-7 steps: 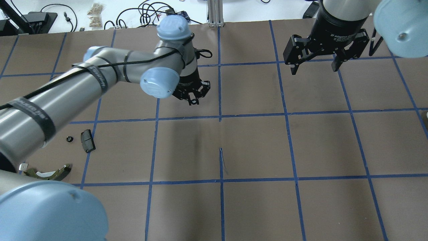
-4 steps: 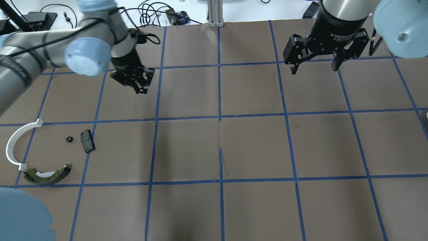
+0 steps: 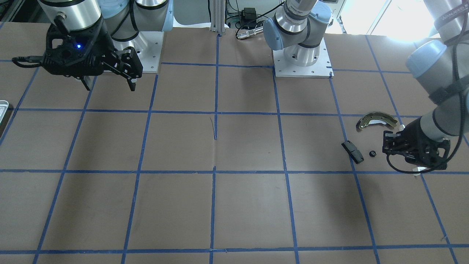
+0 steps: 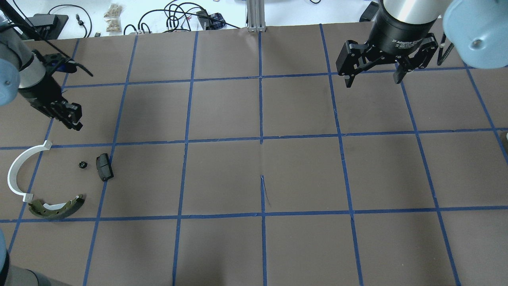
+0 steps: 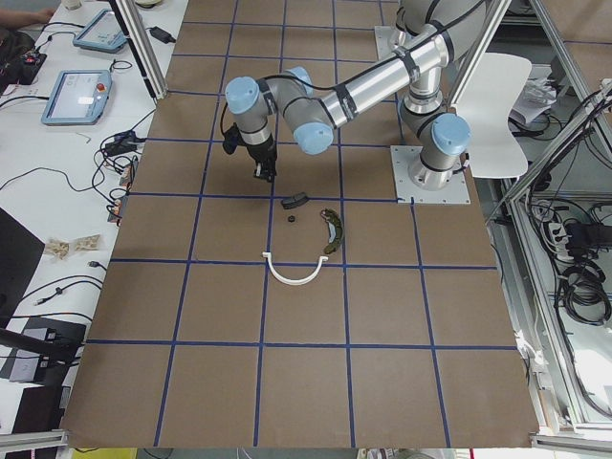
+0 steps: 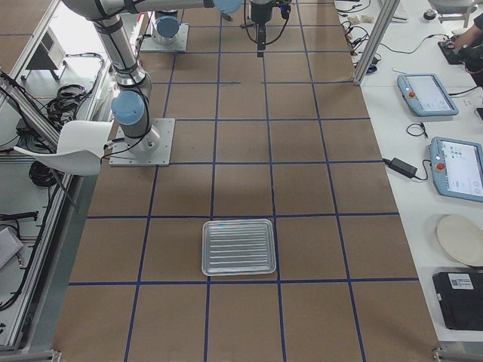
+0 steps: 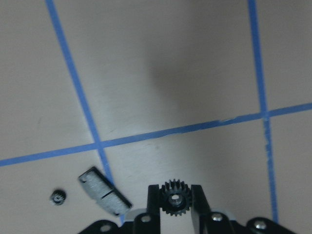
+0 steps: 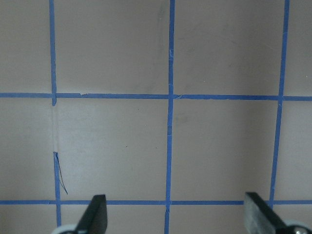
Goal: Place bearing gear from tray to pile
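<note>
My left gripper (image 7: 175, 191) is shut on a small black bearing gear (image 7: 175, 200), held between its fingertips above the paper. In the overhead view the left gripper (image 4: 73, 119) hangs just behind the pile: a white half-ring (image 4: 18, 171), an olive brake shoe (image 4: 55, 208), a black pad (image 4: 104, 167) and a small black gear (image 4: 82, 165). The left wrist view shows the pad (image 7: 105, 191) and the small gear (image 7: 58, 197) at lower left. The tray (image 6: 205, 249) lies far off near the table's right end. My right gripper (image 4: 373, 81) is open and empty.
Brown paper with a blue tape grid covers the table (image 4: 262, 174). Cables and small items lie past the far edge (image 4: 174, 16). The tray's corner shows at the front-facing view's left edge (image 3: 3, 106). The right arm hovers at the back right.
My left arm has swept from the table's middle back to the far left, ending just behind the pile. The white half-ring is uncovered. The right arm has not moved.
</note>
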Motion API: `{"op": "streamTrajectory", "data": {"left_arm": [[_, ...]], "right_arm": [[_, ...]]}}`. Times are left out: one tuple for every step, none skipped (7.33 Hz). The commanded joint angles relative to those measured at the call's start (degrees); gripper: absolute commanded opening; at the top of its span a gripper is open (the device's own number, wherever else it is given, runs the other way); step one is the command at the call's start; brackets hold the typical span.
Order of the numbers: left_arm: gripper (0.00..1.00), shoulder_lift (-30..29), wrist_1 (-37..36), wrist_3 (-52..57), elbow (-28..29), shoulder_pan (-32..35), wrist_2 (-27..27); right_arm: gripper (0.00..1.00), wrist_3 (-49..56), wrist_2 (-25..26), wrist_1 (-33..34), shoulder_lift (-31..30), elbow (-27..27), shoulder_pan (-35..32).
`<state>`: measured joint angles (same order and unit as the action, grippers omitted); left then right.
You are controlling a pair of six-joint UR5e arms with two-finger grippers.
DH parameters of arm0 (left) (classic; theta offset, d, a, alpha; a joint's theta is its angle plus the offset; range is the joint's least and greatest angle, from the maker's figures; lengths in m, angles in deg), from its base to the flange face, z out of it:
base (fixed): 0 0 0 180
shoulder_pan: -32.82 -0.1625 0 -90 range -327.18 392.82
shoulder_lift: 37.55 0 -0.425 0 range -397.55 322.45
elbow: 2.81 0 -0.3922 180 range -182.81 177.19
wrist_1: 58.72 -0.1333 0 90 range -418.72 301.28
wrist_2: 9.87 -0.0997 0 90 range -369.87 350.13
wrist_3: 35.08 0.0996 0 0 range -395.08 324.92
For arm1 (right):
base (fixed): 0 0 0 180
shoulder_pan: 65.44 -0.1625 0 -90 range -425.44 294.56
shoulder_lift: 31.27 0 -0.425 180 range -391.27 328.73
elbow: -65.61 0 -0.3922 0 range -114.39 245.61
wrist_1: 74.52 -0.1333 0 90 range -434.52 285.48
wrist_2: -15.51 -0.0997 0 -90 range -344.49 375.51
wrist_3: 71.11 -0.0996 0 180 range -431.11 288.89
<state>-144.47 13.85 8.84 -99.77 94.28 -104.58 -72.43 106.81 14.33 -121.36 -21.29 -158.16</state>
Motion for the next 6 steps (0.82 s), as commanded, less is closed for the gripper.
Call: {"op": "streamTrajectory", "data": {"left_arm": [[0.08, -3.1, -12.73, 8.89, -5.41, -4.6, 0.05], [0.08, -4.51, -17.5, 8.99, -7.87, -4.6, 0.05], [0.08, -5.13, -18.51, 8.99, -8.94, -4.77, 0.4], [0.08, -5.49, -18.52, 8.99, -9.03, -4.95, 1.62], [0.08, -5.92, -18.43, 8.99, -9.12, -5.47, 1.81], [0.08, -6.28, -18.17, 8.56, -9.3, -5.56, 1.9]], "right_arm": [[1.0, -0.09, -0.06, 0.01, 0.0, -0.03, 0.0], [1.0, 0.0, 0.02, 0.01, 0.0, -0.03, 0.0], [1.0, 0.0, -0.06, 0.1, 0.0, -0.03, 0.0], [1.0, 0.0, -0.06, 0.1, 0.0, -0.03, 0.0], [1.0, 0.0, 0.02, 0.18, 0.0, -0.03, 0.0], [1.0, -0.09, -0.06, 0.18, 0.0, -0.03, 0.0]]}}
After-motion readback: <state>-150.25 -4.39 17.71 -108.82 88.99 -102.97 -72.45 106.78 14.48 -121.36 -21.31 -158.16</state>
